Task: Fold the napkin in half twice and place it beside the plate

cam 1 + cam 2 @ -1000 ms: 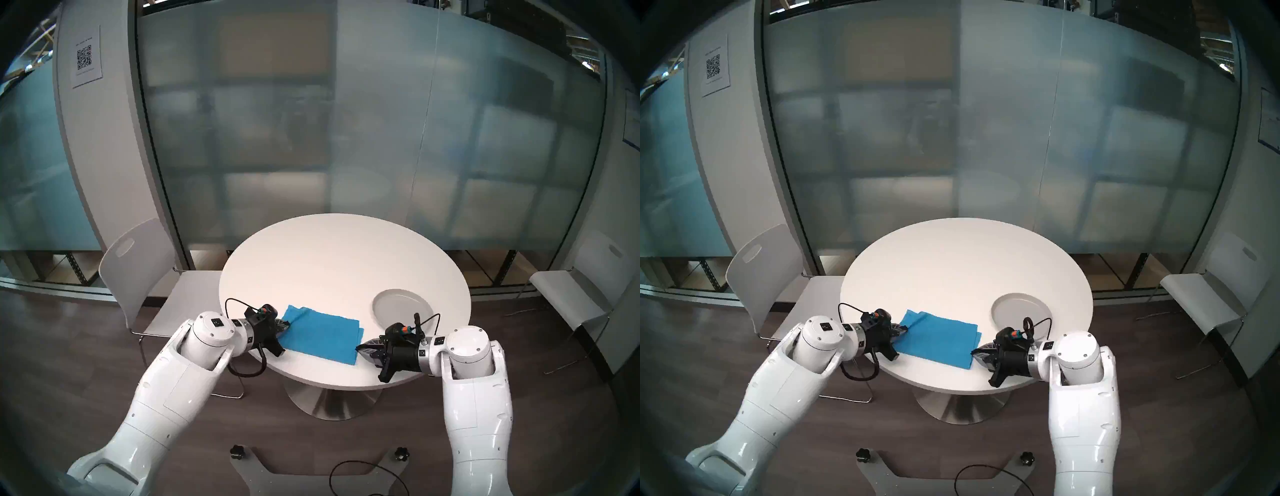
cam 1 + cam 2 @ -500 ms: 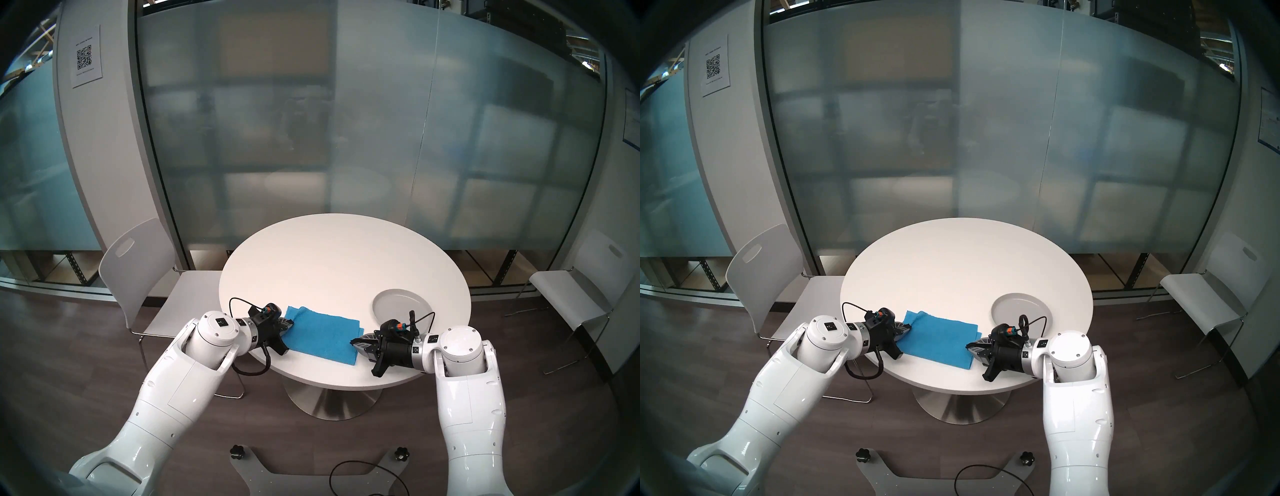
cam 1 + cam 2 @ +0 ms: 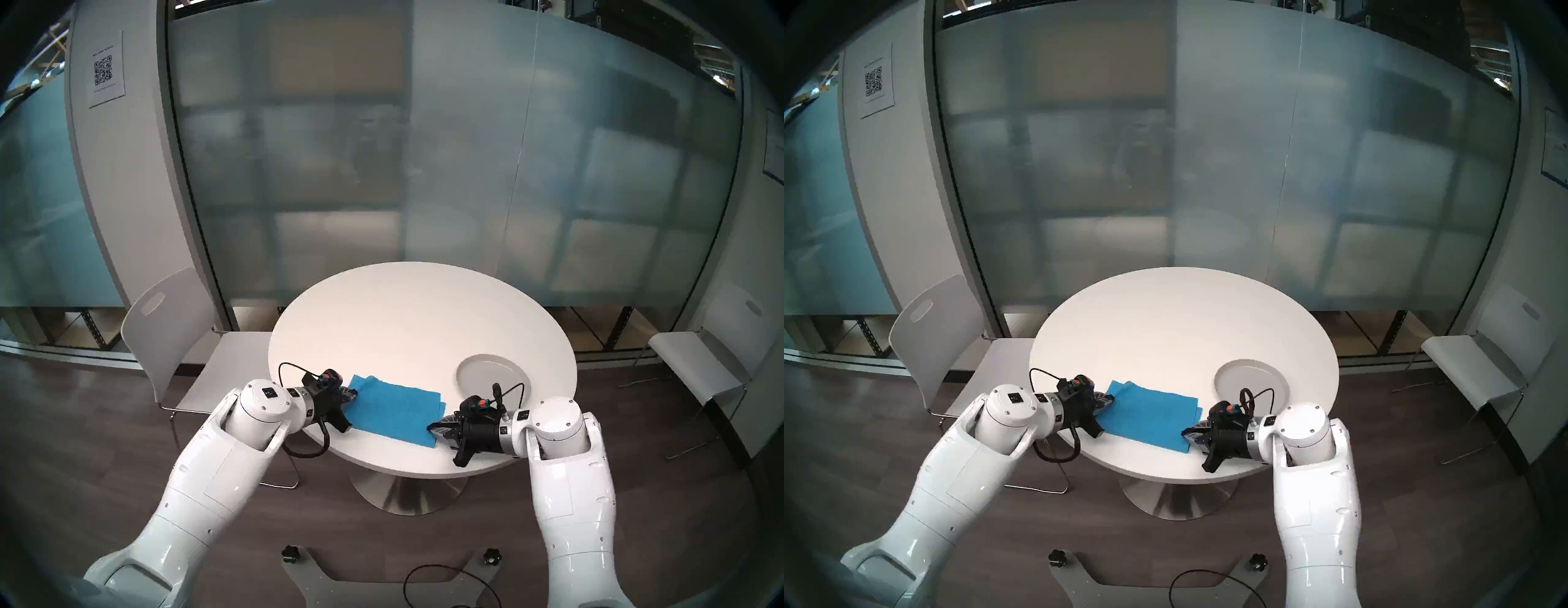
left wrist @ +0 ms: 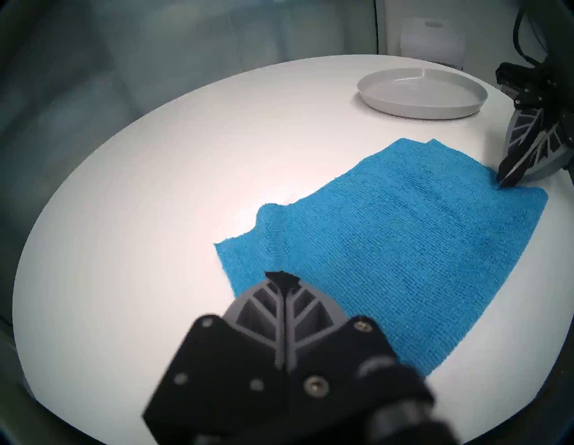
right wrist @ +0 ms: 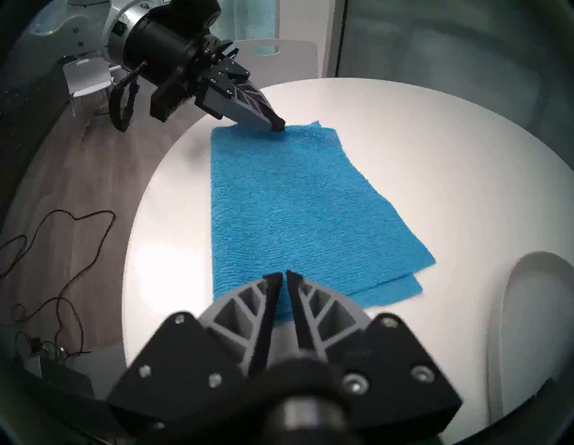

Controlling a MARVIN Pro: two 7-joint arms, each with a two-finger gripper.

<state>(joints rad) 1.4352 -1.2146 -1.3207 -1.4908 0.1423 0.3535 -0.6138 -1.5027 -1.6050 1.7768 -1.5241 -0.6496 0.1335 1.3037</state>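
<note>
The left gripper (image 4: pixel 283 276) is closed on the left end of the blue napkin (image 3: pixel 392 407); the right gripper (image 5: pixel 284 273), narrowly parted, straddles its right end. The napkin is spread near the desk's (image 3: pixel 420 314) front edge, the plate (image 3: pixel 492 373) near its right edge.

The white right arm's black end effector (image 3: pixel 432 426) has crept toward nine o'clock in the head views; a second ago its tips sat just off the right edge of the folded blue terry-cloth napkin (image 3: pixel 392 407), and now they lie over the napkin's near right corner, fingers a narrow slit apart; its bulky white wrist joint (image 3: pixel 555 418) followed, uncovering more bare white round counter (image 3: pixel 547 373) at the five o'clock side of the round light-grey matte plate (image 3: pixel 492 373); the raised fold at the napkin's far left corner, beside the left end effector (image 3: pixel 354 395), has flattened a little.
</note>
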